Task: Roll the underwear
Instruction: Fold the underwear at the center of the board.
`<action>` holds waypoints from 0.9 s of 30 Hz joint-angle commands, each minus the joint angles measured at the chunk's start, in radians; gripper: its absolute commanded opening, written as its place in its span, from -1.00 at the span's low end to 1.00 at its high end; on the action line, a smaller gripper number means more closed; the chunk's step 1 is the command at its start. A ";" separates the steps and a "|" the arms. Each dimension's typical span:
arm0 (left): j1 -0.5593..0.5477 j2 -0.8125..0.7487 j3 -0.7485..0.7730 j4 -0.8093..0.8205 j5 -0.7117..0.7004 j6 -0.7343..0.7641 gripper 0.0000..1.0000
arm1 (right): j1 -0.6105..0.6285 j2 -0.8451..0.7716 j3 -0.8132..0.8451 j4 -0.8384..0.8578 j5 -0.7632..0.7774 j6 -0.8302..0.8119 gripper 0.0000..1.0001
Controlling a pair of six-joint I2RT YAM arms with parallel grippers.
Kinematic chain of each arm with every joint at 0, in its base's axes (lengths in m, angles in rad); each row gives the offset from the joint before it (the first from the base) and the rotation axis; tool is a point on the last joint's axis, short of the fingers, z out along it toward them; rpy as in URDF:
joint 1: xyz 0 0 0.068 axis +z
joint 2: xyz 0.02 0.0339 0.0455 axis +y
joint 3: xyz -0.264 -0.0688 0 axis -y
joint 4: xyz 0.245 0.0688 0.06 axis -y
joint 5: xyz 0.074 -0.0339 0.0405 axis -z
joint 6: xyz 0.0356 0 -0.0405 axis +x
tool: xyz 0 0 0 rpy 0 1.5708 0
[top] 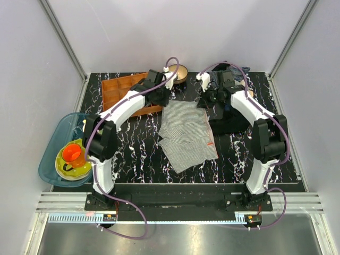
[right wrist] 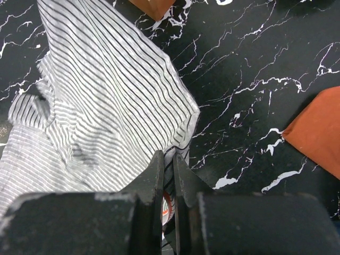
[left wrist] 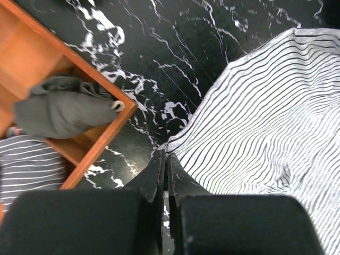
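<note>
Grasp stage: my left gripper (left wrist: pixel 165 158) and right gripper (right wrist: pixel 166 158) each pinch a far corner of the white, grey-pinstriped cloth underwear (top: pixel 186 133) spread on the black marbled table (top: pixel 133 154); next, both should curl that edge nearward evenly.

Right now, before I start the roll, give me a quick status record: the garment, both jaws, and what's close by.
garment: the underwear, spread out on the table, not yet rolled
left jaws: shut on its far left corner
right jaws: shut on its far right corner
near left: wooden tray holding other cloth, a strip of bare table between it and the underwear
near right: black cloth, beside the underwear's right edge
</note>
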 commanded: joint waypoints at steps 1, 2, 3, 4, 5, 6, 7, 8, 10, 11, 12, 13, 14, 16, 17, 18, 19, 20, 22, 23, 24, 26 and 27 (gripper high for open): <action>0.018 -0.087 -0.051 0.045 -0.035 0.040 -1.00 | -0.008 -0.040 0.030 -0.020 -0.049 -0.015 -0.99; 0.018 -0.093 -0.062 0.045 -0.020 0.045 -1.00 | -0.008 -0.050 0.021 -0.021 -0.054 -0.019 -0.99; 0.018 -0.106 -0.085 0.045 -0.012 0.045 -1.00 | -0.008 -0.055 0.013 -0.020 -0.058 -0.023 -0.99; 0.018 -0.112 -0.097 0.045 -0.005 0.042 -1.00 | -0.008 -0.061 -0.007 -0.020 -0.061 -0.026 -0.99; 0.018 -0.133 -0.111 0.046 0.021 0.033 -1.00 | -0.008 -0.076 -0.016 -0.020 -0.063 -0.030 -0.99; 0.016 -0.147 -0.133 0.055 0.031 0.025 -1.00 | -0.008 -0.086 -0.027 -0.020 -0.069 -0.035 -0.98; 0.013 -0.161 -0.172 0.071 0.040 0.017 -1.00 | -0.008 -0.095 -0.051 -0.020 -0.071 -0.041 -0.98; 0.011 -0.191 -0.197 0.080 0.058 0.005 -1.00 | -0.008 -0.118 -0.065 -0.021 -0.077 -0.050 -0.99; 0.002 -0.219 -0.257 0.092 0.084 -0.021 -1.00 | -0.010 -0.142 -0.108 -0.026 -0.098 -0.064 -0.99; -0.002 -0.248 -0.275 0.095 0.093 -0.030 -1.00 | -0.010 -0.168 -0.124 -0.027 -0.109 -0.084 -0.99; -0.011 -0.262 -0.297 0.104 0.100 -0.040 -1.00 | -0.010 -0.182 -0.142 -0.032 -0.130 -0.095 -0.99; -0.018 -0.277 -0.347 0.111 0.115 -0.056 -1.00 | -0.011 -0.196 -0.179 -0.038 -0.141 -0.119 -0.99; -0.025 -0.306 -0.369 0.118 0.121 -0.064 -1.00 | -0.010 -0.230 -0.197 -0.039 -0.158 -0.133 -0.99; -0.053 -0.331 -0.415 0.131 0.126 -0.072 -1.00 | -0.010 -0.256 -0.249 -0.046 -0.169 -0.165 -0.99; -0.062 -0.356 -0.458 0.135 0.130 -0.070 -1.00 | -0.010 -0.282 -0.262 -0.053 -0.181 -0.183 -0.99; -0.080 -0.367 -0.476 0.147 0.130 -0.101 -1.00 | -0.010 -0.293 -0.274 -0.062 -0.189 -0.199 -0.98; -0.088 -0.379 -0.492 0.152 0.132 -0.116 -1.00 | -0.010 -0.305 -0.294 -0.087 -0.196 -0.234 -0.99; -0.097 -0.400 -0.521 0.155 0.133 -0.124 -1.00 | -0.010 -0.323 -0.302 -0.105 -0.221 -0.257 -0.99; -0.123 -0.422 -0.547 0.164 0.135 -0.145 -1.00 | -0.010 -0.336 -0.321 -0.160 -0.241 -0.318 -0.99; -0.131 -0.443 -0.561 0.167 0.135 -0.152 -1.00 | -0.010 -0.345 -0.329 -0.177 -0.246 -0.338 -0.99; -0.148 -0.452 -0.580 0.172 0.133 -0.156 -1.00 | -0.010 -0.345 -0.337 -0.191 -0.244 -0.357 -0.99; -0.171 -0.475 -0.599 0.173 0.129 -0.173 -1.00 | -0.010 -0.345 -0.363 -0.216 -0.224 -0.394 -0.99; -0.177 -0.480 -0.619 0.173 0.132 -0.176 -1.00 | -0.010 -0.346 -0.371 -0.240 -0.220 -0.406 -0.99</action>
